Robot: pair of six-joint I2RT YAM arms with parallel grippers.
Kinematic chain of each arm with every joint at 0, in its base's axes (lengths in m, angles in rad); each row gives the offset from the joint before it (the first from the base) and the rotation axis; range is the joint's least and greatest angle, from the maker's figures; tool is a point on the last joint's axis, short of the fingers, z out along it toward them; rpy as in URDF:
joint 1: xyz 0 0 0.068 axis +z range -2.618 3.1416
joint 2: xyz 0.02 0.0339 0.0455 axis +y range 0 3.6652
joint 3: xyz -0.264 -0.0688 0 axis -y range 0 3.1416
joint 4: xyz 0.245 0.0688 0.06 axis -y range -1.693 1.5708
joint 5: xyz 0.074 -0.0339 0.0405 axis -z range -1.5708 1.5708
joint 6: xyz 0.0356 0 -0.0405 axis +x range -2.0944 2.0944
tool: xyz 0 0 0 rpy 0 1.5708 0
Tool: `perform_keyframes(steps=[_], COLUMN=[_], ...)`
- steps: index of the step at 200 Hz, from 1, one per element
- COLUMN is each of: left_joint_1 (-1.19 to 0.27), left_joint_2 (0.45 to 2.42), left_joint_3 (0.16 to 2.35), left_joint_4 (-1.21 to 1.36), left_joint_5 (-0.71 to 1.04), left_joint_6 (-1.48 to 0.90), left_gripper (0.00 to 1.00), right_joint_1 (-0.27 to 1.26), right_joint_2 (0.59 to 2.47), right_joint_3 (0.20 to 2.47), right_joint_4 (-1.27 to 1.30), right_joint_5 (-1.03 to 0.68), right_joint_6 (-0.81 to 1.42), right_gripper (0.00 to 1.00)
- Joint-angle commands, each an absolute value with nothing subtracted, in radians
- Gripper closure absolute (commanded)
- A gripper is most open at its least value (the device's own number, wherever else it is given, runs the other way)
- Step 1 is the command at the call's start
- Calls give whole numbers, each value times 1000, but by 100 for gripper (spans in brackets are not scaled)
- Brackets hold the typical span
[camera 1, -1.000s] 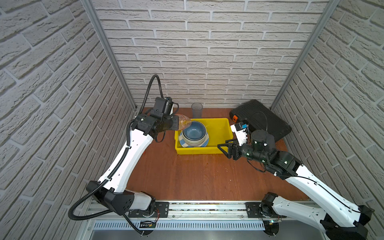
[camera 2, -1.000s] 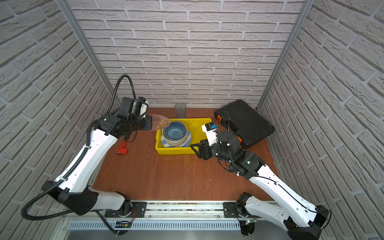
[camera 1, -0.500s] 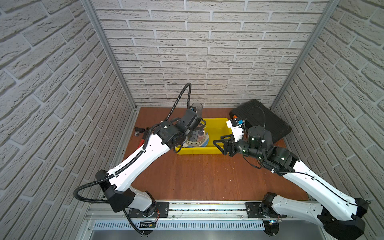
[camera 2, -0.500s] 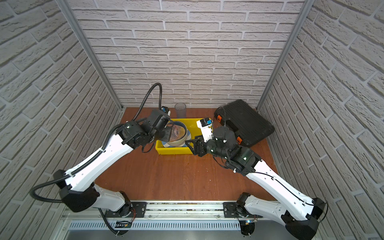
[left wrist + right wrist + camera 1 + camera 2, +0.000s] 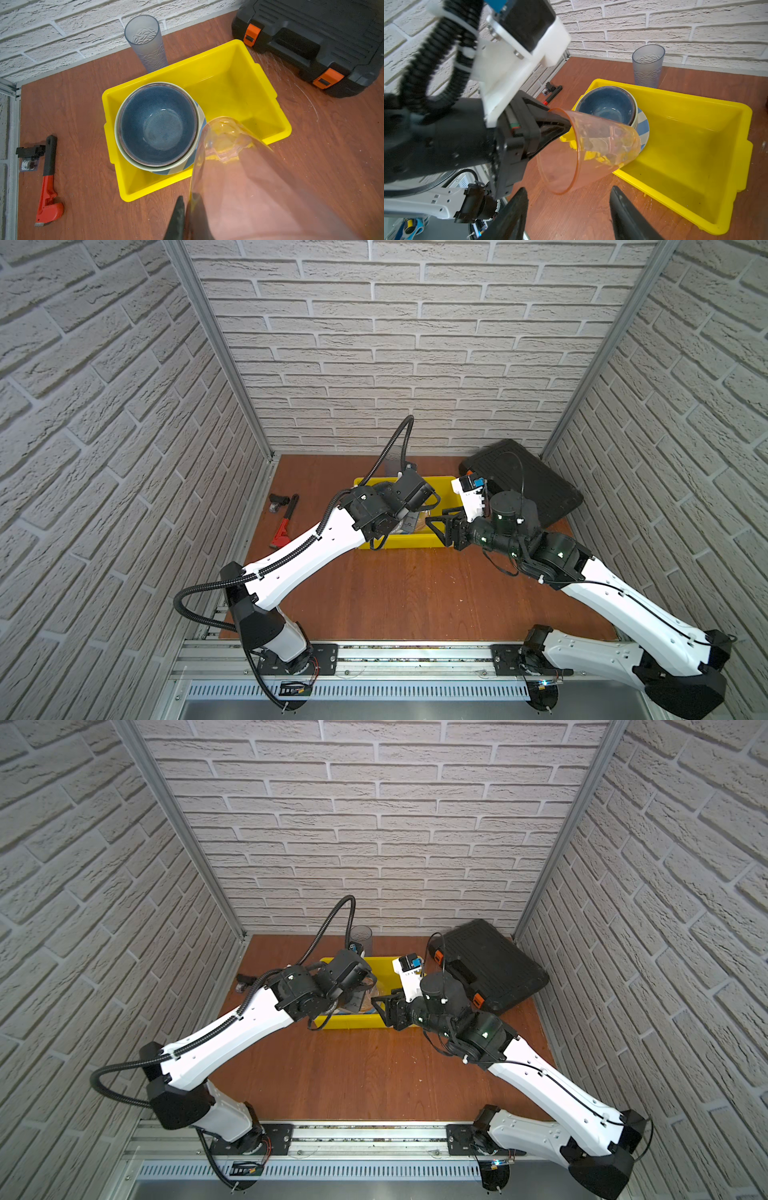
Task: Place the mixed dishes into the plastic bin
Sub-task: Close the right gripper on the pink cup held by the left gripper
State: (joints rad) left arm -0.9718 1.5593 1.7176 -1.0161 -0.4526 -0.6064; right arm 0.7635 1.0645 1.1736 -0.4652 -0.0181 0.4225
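- The orange-tinted tumbler [image 5: 591, 149] is off the table and tipped nearly onto its side. Its mouth faces the left gripper [image 5: 562, 124], and its base reaches out past the fingertips, over the near wall of the yellow bin [image 5: 695, 99].
- The left gripper is pinched tight on the tumbler's rim (the left wrist view shows one dark finger outside the clear wall and one behind it).
- Just beyond the tumbler's base, inside the bin, the blue bowl [image 5: 158, 124] sits nested in the pale green bowl [image 5: 119, 143].
- Both bowls rest on the blue-white striped plate [image 5: 644, 126]. Whether the tumbler's base touches the plate cannot be told.
- This stack fills the end of the bin nearer the left arm, and the other end shows bare yellow floor.
- Farther out from the left gripper, past the bin's far wall, the frosted tumbler [image 5: 145, 41] stands upright on the table [image 5: 395, 585], just beside the bin but outside it.
- The right gripper [image 5: 569, 189] hangs over the table just outside the bin's near wall. Its jaws stand well apart and hold nothing, and its fingers point toward the held tumbler's mouth without touching it.
- Behind the right gripper, off the bin's end, the black case [image 5: 519, 485] with orange latches lies closed on the table.
- On the left arm's outer side, well apart from the bin, a red pipe wrench [image 5: 47, 187] lies flat on the table.
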Motion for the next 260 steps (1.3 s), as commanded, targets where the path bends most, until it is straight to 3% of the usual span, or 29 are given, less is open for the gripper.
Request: perform_keyframes(steps=[1, 68, 154, 183, 260], left_joint_1=[-990, -1026, -1086, -1094, -1097], left_joint_2=[1566, 1545, 1516, 1508, 1488], left_joint_3=[1757, 1751, 1719, 1712, 1698], left_joint_4=[-978, -955, -841, -817, -780], left_joint_5=[-496, -514, -458, -438, -377], left_joint_6=[-634, -629, -570, -559, -564], left_gripper=[100, 100, 100, 100, 96], right_joint_1=[772, 772, 772, 772, 772], right_joint_2=[1080, 1098, 1148, 1149, 1128], right_joint_3=[1198, 1210, 1242, 1250, 1238], right_joint_4=[-465, -538, -607, -620, -612], right_joint_5=[15, 176, 231, 244, 254], right_joint_6=[412, 480, 517, 522, 525], right_gripper=[37, 41, 46, 56, 93])
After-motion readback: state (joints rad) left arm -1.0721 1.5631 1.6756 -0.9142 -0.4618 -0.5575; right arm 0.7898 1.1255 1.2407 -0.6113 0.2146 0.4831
